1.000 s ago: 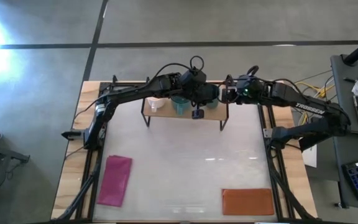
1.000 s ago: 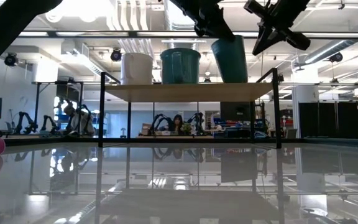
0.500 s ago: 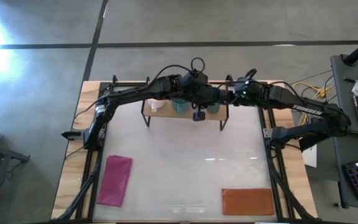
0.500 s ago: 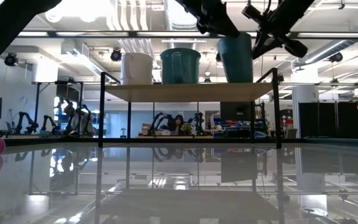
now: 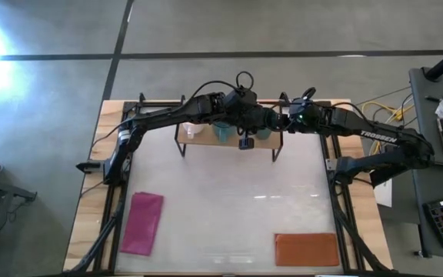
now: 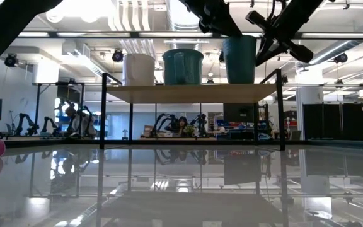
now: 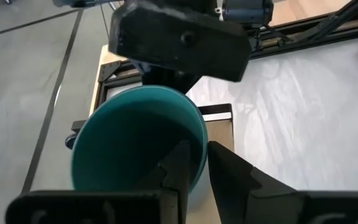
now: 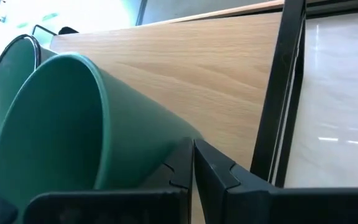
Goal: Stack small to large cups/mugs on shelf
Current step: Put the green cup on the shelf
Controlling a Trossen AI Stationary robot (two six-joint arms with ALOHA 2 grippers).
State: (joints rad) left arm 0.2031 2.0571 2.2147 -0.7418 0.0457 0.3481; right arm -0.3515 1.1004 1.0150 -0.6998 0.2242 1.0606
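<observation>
On the shelf point(image 6: 188, 93), a light-wood board on black legs at the table's far edge, three cups stand on their bases in a row. They are the white mug point(image 6: 138, 68), the teal mug point(image 6: 183, 66) and the dark green cup point(image 6: 240, 60) at the right end. My left gripper point(image 7: 197, 149) comes down from above over the green cup and is part open at its rim. My right gripper point(image 8: 191, 144) is shut. It slants down at the cup's right side, just inside the shelf's right legs. My left gripper is part open around the dark green cup's rim point(image 7: 199, 134), one finger point(image 7: 178, 163) inside the cup and one outside. It slants down from above. The cup stands upright with its base on the shelf's right end. My right gripper's shut fingertips point(image 8: 182, 152) lie against the cup's outer wall point(image 8: 160, 127) near its base, slanting down from the table's right. Whether they truly touch, I cannot tell.
The shelf's black right leg point(image 8: 278, 93) stands close beside my right gripper. A pink cloth point(image 5: 143, 223) lies near the table's near left corner and a brown-orange mat point(image 5: 306, 248) near the near right corner. Bare table lies between them and the shelf.
The dark green cup was tilted, with its top leaning toward the teal mug. It has come upright and now stands flat on the shelf's right end. My right gripper moved down beside the cup. My left gripper opened a little at the rim.
</observation>
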